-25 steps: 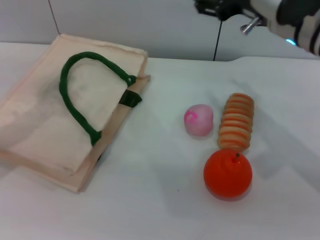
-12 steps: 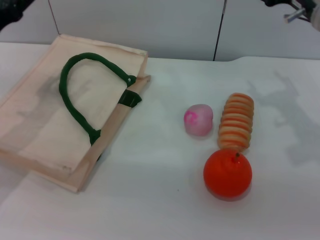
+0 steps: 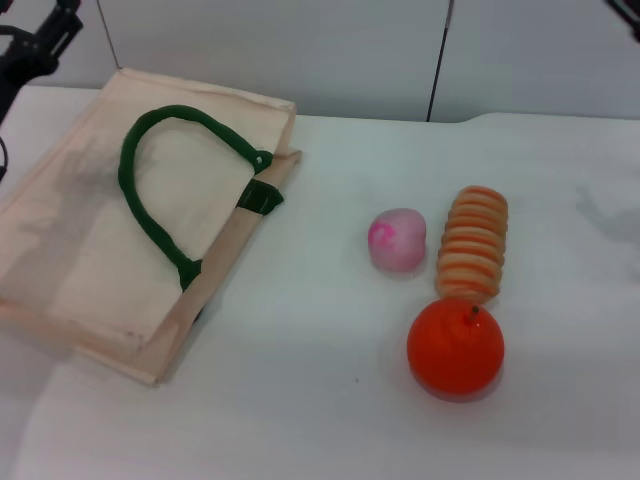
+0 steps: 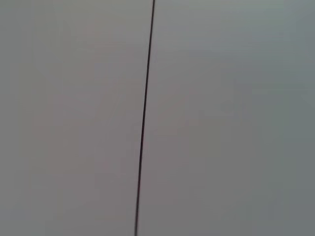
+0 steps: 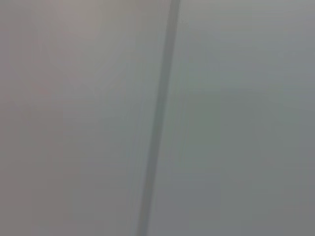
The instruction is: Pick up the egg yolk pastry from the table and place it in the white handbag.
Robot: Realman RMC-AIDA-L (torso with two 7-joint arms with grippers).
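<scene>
- My left gripper (image 3: pixel 25 45) sits at the far left corner, raised just beyond the white handbag (image 3: pixel 90 240); its fingers are apart.
- My right gripper shows only as a dark sliver at the far right edge.
- The handbag lies flat on the table (image 3: pixel 330 400), green handles (image 3: pixel 150 215) on top.
- The egg yolk pastry I cannot see anywhere.
- Well right of the left gripper: pink bun (image 3: pixel 397 239), ridged striped pastry (image 3: pixel 472 244), orange fruit (image 3: pixel 455 347).
- Both wrist cameras show only blank wall.

The left claw (image 3: pixel 30 45) sits raised at the far left edge of the head view. The right arm (image 3: pixel 628 14) barely shows at the top right corner.
</scene>
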